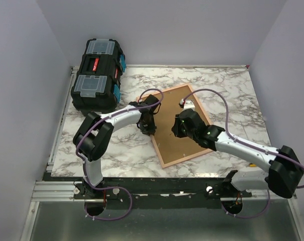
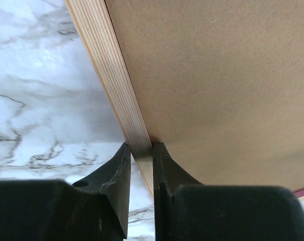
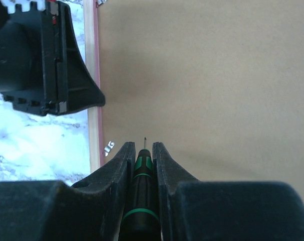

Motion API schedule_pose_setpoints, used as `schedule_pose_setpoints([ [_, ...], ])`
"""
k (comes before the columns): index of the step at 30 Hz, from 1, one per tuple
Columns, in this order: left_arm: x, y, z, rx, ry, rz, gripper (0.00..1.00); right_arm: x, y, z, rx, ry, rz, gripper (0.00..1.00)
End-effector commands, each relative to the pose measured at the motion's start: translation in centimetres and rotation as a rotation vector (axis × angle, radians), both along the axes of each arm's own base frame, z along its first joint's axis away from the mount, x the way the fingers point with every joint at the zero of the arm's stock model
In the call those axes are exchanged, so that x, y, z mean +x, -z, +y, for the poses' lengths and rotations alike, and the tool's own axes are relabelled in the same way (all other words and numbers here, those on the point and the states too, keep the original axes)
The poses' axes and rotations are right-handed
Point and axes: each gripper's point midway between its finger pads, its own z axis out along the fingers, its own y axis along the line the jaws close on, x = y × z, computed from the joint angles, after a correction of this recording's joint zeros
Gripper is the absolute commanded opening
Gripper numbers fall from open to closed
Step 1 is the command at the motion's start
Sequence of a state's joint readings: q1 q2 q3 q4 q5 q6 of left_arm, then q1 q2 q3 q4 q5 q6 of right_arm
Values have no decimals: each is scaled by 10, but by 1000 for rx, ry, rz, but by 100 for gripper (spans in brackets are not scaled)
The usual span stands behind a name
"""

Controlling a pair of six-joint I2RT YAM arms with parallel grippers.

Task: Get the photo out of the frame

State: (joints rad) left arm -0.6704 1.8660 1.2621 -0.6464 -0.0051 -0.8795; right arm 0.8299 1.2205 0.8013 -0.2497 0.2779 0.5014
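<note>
The frame (image 1: 177,128) lies flat and skewed on the marble table (image 1: 232,90), brown back up, so its front is hidden. Its nearest corner stops short of the table's near edge, leaving a strip of bare marble there.

At the frame's left long rim, the left claw (image 2: 142,160) is clamped on the pale wooden edge, one finger on the marble side and the other over the brown back. Open marble runs along the outside of that rim.

Over the middle of the frame's back, the right claw (image 3: 143,150) is closed tightly on a slim black screwdriver (image 3: 142,170) with green bands. The fine tip points at the brown board; whether it touches cannot be told. To its left, just inside the frame's pink rim, a small metal tab (image 3: 108,146) lies on the brown back.

To the right of the frame and beyond its far corner the table is wide and bare. Beyond the frame's left corner a black toolbox (image 1: 97,75) sits at the table's far left, well apart from the frame.
</note>
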Motion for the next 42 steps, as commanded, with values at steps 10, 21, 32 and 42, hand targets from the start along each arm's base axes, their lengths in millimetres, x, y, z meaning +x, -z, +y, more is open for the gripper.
schedule_pose_setpoints([
  [10,6,6,50,3,204,-51,0,93,-10,67,219,-45,-14,1],
  [21,12,-9,43,-131,199,-21,32,132,-1,92,237,-78,-26,1],
  [32,29,-61,65,-309,145,-68,68,170,26,108,257,-65,-8,1],
  [42,47,-39,60,-417,-13,44,56,186,40,123,248,-76,13,0],
])
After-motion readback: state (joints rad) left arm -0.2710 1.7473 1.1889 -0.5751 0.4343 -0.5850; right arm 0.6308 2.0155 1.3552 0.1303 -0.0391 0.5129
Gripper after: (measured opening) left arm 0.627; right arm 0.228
